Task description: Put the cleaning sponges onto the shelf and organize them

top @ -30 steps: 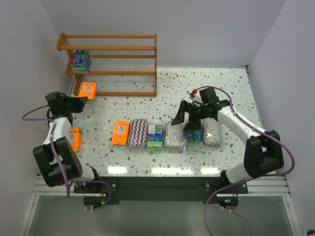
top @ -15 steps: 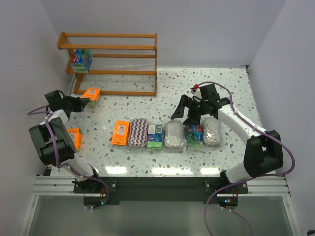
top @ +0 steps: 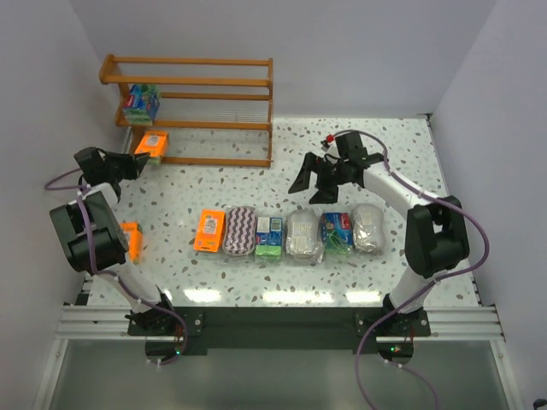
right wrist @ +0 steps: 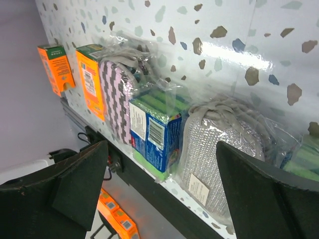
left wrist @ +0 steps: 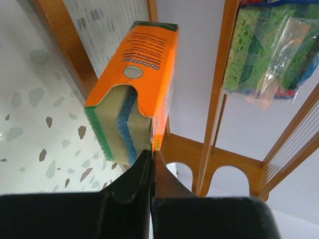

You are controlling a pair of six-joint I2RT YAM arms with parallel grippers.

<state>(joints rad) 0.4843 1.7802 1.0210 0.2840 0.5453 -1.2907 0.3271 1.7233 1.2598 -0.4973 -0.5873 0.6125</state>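
The wooden shelf point(top: 201, 84) stands at the back left, with one blue-and-green sponge pack point(top: 141, 102) on its middle tier. My left gripper point(top: 132, 161) is shut on an orange sponge pack point(top: 152, 143) and holds it at the left end of the shelf's lowest tier. In the left wrist view the gripper point(left wrist: 152, 157) pinches the pack's point(left wrist: 137, 99) edge beside the shelf frame point(left wrist: 217, 99). My right gripper point(top: 312, 178) is open and empty, above and behind the row of sponges. The row holds an orange pack point(top: 209, 230), a purple zigzag pad point(top: 240, 230), a blue-green block point(top: 270, 236), a grey pad point(top: 303, 235), a blue-green block point(top: 337, 231) and a grey pad point(top: 368, 227).
Another orange pack point(top: 130, 239) lies alone near the table's left edge, beside the left arm. The right wrist view shows the row from the side: the blue-green block point(right wrist: 154, 132) and the grey pad point(right wrist: 219, 149) lie between my open fingers. Walls close in on three sides.
My left gripper has carried the orange pack back to the shelf's left end. My right gripper has moved back, still open.
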